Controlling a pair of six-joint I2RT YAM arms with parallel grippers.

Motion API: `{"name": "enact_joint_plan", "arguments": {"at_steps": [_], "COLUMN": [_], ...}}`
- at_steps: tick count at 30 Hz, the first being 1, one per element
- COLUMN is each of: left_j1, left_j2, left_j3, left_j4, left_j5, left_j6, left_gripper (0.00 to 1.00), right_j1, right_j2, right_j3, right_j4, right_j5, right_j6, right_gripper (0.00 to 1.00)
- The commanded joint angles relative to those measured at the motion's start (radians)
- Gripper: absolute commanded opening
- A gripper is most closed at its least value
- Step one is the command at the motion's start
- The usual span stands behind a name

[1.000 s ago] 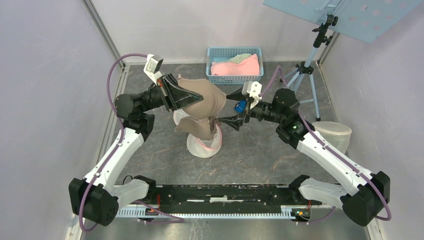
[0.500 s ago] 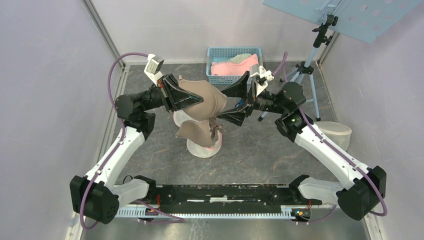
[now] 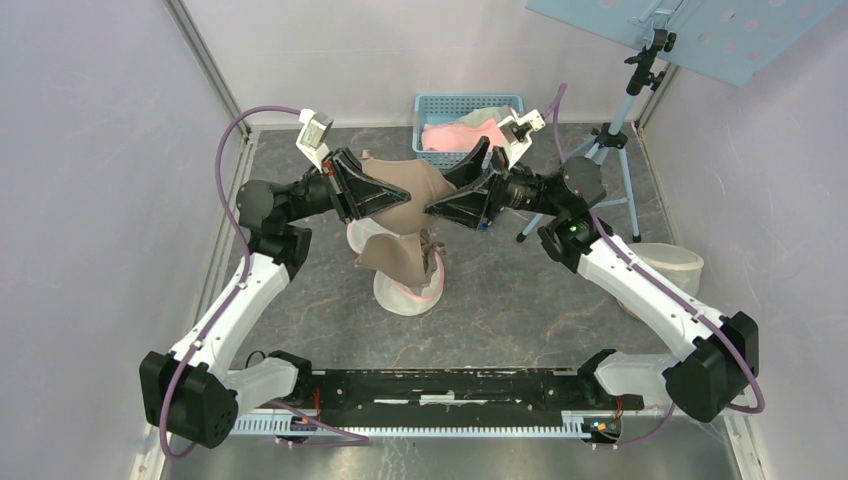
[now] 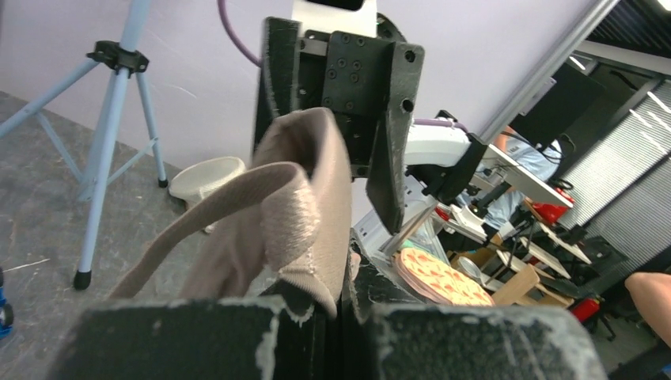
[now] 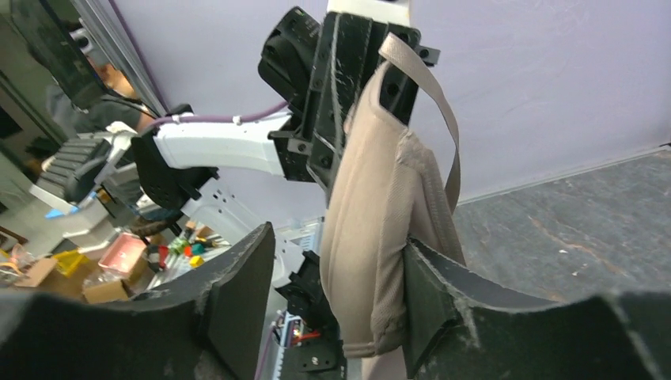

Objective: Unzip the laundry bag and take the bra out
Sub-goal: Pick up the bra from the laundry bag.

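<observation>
The beige bra (image 3: 405, 195) hangs in the air above the table, its lower cup drooping onto the white, pink-trimmed laundry bag (image 3: 408, 292). My left gripper (image 3: 392, 200) is shut on the bra's left end; in the left wrist view the fabric (image 4: 305, 198) is pinched between the closed jaws (image 4: 345, 294). My right gripper (image 3: 445, 196) is open at the bra's right end. In the right wrist view the bra (image 5: 372, 237) hangs between the spread fingers (image 5: 336, 297), resting against the right finger (image 5: 443, 309).
A blue basket (image 3: 436, 106) with pink and green cloth stands at the back. A light stand's tripod (image 3: 612, 142) stands back right, close behind my right arm. A white round container (image 3: 668, 266) sits at the right.
My right gripper has risen from near the laundry bag and swung left, and its open fingers now straddle the bra's right end. The left gripper still holds the bra, barely moved.
</observation>
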Motion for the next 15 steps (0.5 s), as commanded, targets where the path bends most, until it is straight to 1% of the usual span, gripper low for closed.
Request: {"name": "enact_joint_plan", "arguments": {"at_steps": [1,4,7,8,11,12,13,14,15], "left_j1": [0.003,0.003,0.003,0.003,0.004,0.004,0.006,0.010,0.017], "left_j2": [-0.028,-0.022,-0.015,-0.011,-0.004,-0.002,-0.002,0.000,-0.001], "left_j3": [0.022,0.025,0.028,0.032,0.041,0.043,0.044,0.044,0.044], "left_j4": [-0.143,-0.165,-0.171,-0.175,-0.187,-0.189,-0.196,-0.209,-0.220], "left_j5": [-0.045,-0.060,-0.067,-0.069,-0.087,-0.096,-0.107,-0.119,-0.128], "left_j6": [0.185,0.202,0.208,0.209,0.208,0.204,0.193,0.184,0.170], "left_gripper": [0.02,0.02,0.02,0.02,0.03,0.06,0.14,0.23,0.36], "right_j1": [0.015,0.023,0.031,0.031,0.032,0.031,0.031,0.031,0.031], "right_j2": [0.005,0.010,0.016,0.019,0.038,0.048,0.057,0.067,0.076], "right_j3": [0.074,0.080,0.091,0.098,0.153,0.181,0.221,0.252,0.281], "right_j4": [0.072,0.060,0.045,0.039,-0.034,-0.082,-0.132,-0.178,-0.195], "right_j5": [0.017,0.024,0.031,0.036,0.062,0.074,0.100,0.119,0.136], "right_j6": [0.080,0.084,0.078,0.073,0.017,-0.018,-0.062,-0.090,-0.110], "right_gripper": [0.56,0.48,0.34,0.27,0.00,0.00,0.00,0.00,0.00]}}
